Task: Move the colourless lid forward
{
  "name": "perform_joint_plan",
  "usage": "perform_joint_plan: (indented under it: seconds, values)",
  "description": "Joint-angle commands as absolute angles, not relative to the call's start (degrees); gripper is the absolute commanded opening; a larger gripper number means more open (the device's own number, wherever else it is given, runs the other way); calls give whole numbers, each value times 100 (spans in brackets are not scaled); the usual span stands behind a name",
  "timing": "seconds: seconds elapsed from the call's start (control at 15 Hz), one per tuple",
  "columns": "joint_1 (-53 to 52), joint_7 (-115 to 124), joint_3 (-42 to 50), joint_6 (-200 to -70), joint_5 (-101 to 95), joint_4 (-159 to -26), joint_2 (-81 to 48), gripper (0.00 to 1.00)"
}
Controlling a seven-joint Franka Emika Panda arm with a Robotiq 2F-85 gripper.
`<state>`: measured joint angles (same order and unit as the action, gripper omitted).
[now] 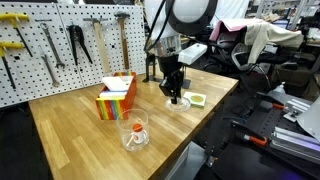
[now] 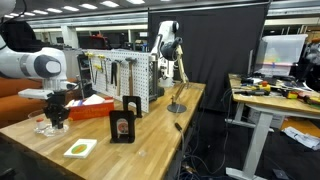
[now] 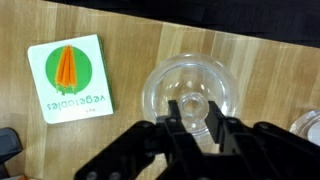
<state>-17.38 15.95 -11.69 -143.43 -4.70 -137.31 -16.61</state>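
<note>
The colourless lid (image 3: 190, 78) is a round clear dish with a small raised knob at its middle, held a little above the wooden table (image 1: 80, 135). In the wrist view my gripper (image 3: 195, 108) is right over it, with both black fingers pressed against the sides of the knob. In both exterior views the gripper (image 1: 176, 96) (image 2: 57, 120) points straight down a little above the table, near the table's edge. The lid (image 1: 183, 102) shows only faintly under it there.
A green-and-white vegetables card (image 3: 68, 78) (image 1: 197, 99) (image 2: 80, 148) lies beside the lid. A clear glass with an orange thing (image 1: 135, 130) and a colourful striped box (image 1: 116, 97) stand on the table. A black picture stand (image 2: 123, 120) and a tool pegboard (image 1: 60, 40) are nearby.
</note>
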Motion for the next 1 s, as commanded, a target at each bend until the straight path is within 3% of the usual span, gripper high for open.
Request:
perform_joint_plan:
  seconds: [0.0,0.13,0.2,0.33,0.73,0.8,0.93]
  values:
    - [-1823,1644,-1110,-14504,-564,-13607,-1866,8]
    - [-1841,1615,-1119,-14532,-529,-13551,-1978,8]
    - [-1856,1602,-1117,-14535,-533,-13537,-2021,18]
    - [-1887,1602,-1104,-14520,-543,-13492,-2082,57]
    - [-1711,1324,-1296,-14291,-115,-13594,-1500,98]
    - [-1843,1515,-1163,-14414,-322,-13427,-1843,79]
    - [-1818,1459,-1198,-14329,-237,-13476,-1595,93]
